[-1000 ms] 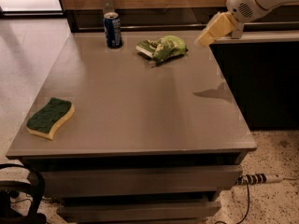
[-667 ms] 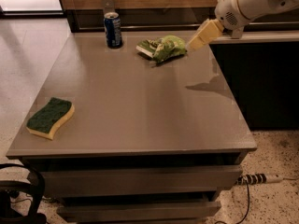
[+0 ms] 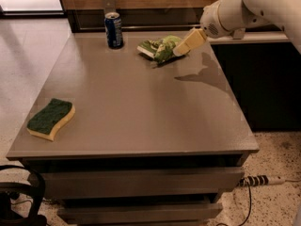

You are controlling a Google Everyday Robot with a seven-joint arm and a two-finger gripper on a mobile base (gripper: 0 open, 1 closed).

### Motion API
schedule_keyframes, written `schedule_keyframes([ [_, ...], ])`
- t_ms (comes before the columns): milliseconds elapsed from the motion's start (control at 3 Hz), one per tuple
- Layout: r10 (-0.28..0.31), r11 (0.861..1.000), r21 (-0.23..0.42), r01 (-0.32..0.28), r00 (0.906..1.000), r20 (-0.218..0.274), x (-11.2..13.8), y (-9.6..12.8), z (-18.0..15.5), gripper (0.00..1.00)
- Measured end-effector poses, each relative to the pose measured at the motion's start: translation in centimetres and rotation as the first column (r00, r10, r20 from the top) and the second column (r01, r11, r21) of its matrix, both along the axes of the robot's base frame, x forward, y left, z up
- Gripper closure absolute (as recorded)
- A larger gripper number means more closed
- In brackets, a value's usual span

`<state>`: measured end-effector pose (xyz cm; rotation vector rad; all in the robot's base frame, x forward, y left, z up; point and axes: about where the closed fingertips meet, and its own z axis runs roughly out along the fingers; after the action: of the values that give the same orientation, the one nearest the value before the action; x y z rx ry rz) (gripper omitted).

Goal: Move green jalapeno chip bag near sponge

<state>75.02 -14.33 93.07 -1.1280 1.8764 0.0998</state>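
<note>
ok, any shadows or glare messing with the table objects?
Camera view: the gripper, at the right edge of the green jalapeno chip bag, throws a dark shadow on the table, right of the bag and not over it; the sponge is evenly lit; the top-left corner is blown out.

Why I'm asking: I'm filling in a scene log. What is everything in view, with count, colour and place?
green jalapeno chip bag: one, lime and dark green, far part of the table, right of the can.
sponge: one, dark green top on yellow foam, near left corner of the table.
soda can: one, blue, upright at the table's far edge.
table: one, grey-brown, centre, drawers below.
power strip: one, white, on the floor at right.
arm: one, white, entering from upper right.
gripper: one, tan, at the bag's right end.
</note>
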Motion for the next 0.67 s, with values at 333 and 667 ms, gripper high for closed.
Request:
schedule_keyframes([
  [333, 0.015, 0.999, 0.047, -0.015, 0.9999, 0.001, 2.5, 2.0, -1.3, 0.0],
  [667, 0.033, 0.996, 0.084, -0.032, 0.9993, -0.016, 3.7, 3.7, -2.8, 0.0],
])
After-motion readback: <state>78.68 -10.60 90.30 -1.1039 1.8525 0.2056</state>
